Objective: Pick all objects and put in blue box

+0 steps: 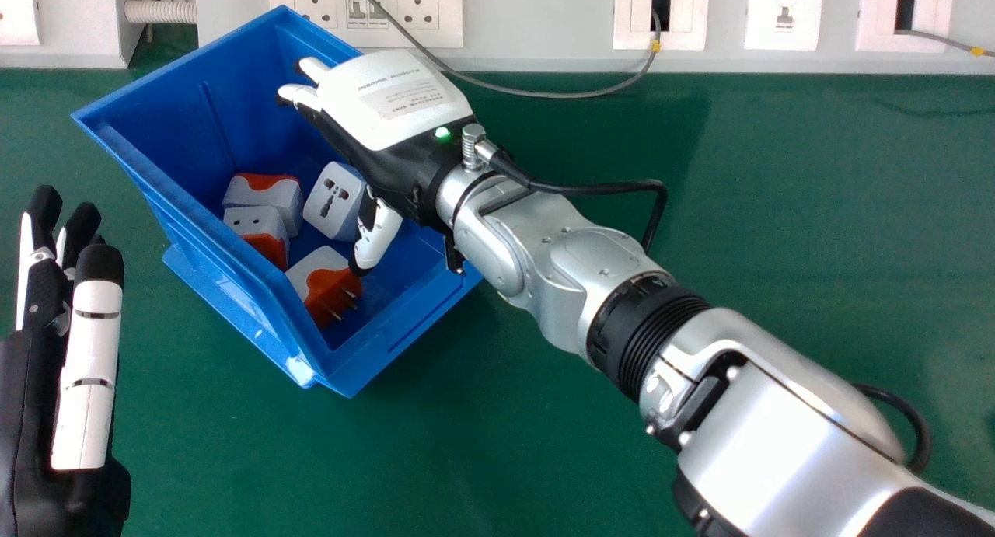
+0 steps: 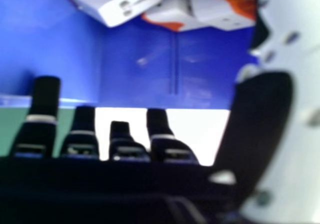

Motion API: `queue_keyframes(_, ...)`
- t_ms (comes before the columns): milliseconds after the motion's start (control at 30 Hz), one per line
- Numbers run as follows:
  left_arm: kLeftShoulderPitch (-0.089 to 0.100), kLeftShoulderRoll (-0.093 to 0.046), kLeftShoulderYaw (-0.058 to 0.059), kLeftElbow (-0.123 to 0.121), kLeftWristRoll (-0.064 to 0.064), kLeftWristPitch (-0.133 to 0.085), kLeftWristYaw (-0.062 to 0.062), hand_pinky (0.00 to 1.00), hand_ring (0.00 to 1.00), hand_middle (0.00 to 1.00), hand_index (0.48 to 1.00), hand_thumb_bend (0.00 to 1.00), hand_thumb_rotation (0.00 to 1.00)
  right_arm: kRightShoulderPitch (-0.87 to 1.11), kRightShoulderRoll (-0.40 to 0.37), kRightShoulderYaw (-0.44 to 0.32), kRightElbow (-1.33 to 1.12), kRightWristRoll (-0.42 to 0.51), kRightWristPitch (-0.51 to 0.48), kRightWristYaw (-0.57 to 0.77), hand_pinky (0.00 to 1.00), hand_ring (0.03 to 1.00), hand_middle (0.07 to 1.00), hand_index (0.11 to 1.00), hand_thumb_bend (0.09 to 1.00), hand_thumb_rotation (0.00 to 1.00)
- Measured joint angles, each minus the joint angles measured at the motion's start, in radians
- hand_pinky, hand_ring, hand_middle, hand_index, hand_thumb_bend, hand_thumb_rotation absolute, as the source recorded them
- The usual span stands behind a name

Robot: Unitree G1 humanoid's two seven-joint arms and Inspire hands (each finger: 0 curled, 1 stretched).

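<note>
Step in hand: placing, apparently at its end; the right hand (image 1: 389, 109) is over the blue box (image 1: 233, 288), fingers extended, thumb apart, gripping nothing.

Next move, as judged: lift the right hand clear of the rim, thumb kept off the adapters, then withdraw.

Adapters, four, all inside the box:
- one orange-topped adapter (image 1: 274, 198), toward the middle;
- one two-hole adapter (image 1: 253, 220), just beside it;
- one multi-hole adapter (image 1: 330, 203), near the thumb;
- one pinned adapter (image 1: 330, 288), orange and white, pins exposed.

Box, one.

Hands, two; left hand (image 1: 87, 366), idle, fingers straight, at the head view's left edge.
</note>
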Motion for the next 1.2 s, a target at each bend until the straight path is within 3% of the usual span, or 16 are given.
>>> queue_keyframes(267, -0.010, 0.001, 0.008, 0.011, -0.001, 0.000, -0.003, 1.00, 1.00, 0.98, 1.000, 0.50, 0.84, 0.006, -0.050, 0.048, -0.082, -0.077, -0.027, -0.075, 0.73, 0.930, 0.985, 0.907, 0.812, 0.12)
queue_keyframes(367, -0.021, 0.003, 0.014, 0.021, -0.002, 0.000, -0.006, 1.00, 1.00, 0.98, 1.000, 0.51, 0.84, 0.041, -0.098, 0.048, -0.179, -0.081, -0.056, -0.108, 0.79, 0.952, 0.991, 0.927, 0.689, 0.06)
queue_keyframes(633, -0.031, 0.013, 0.031, 0.037, -0.013, -0.001, -0.025, 0.99, 1.00, 0.98, 1.000, 0.51, 0.84, 0.304, -0.249, -0.031, -0.626, -0.072, -0.056, -0.122, 0.86, 0.983, 0.998, 0.949, 0.754, 0.07)
queue_keyframes(800, -0.047, 0.026, 0.038, 0.064, -0.023, -0.002, -0.043, 0.99, 1.00, 0.98, 0.999, 0.51, 0.84, 0.505, -0.334, -0.110, -0.922, -0.065, -0.045, -0.107, 0.87, 0.982, 0.998, 0.957, 0.741, 0.11)
queue_keyframes(900, -0.058, 0.033, 0.040, 0.070, -0.039, -0.001, -0.046, 0.99, 1.00, 0.98, 0.999, 0.51, 0.84, 0.628, -0.390, -0.180, -1.105, -0.027, -0.048, -0.070, 0.88, 0.985, 0.999, 0.960, 0.698, 0.12)
queue_keyframes(1067, -0.059, 0.041, 0.048, 0.073, -0.040, 0.000, -0.052, 1.00, 1.00, 0.98, 0.997, 0.51, 0.84, 0.852, -0.457, -0.328, -1.377, 0.108, -0.090, -0.012, 0.84, 0.978, 0.990, 0.942, 0.642, 0.12)
queue_keyframes(1200, -0.060, 0.043, 0.046, 0.073, -0.039, 0.003, -0.051, 1.00, 0.99, 0.98, 0.995, 0.51, 0.84, 1.009, -0.446, -0.432, -1.446, 0.211, -0.117, -0.025, 0.83, 0.984, 0.994, 0.949, 0.572, 0.21)
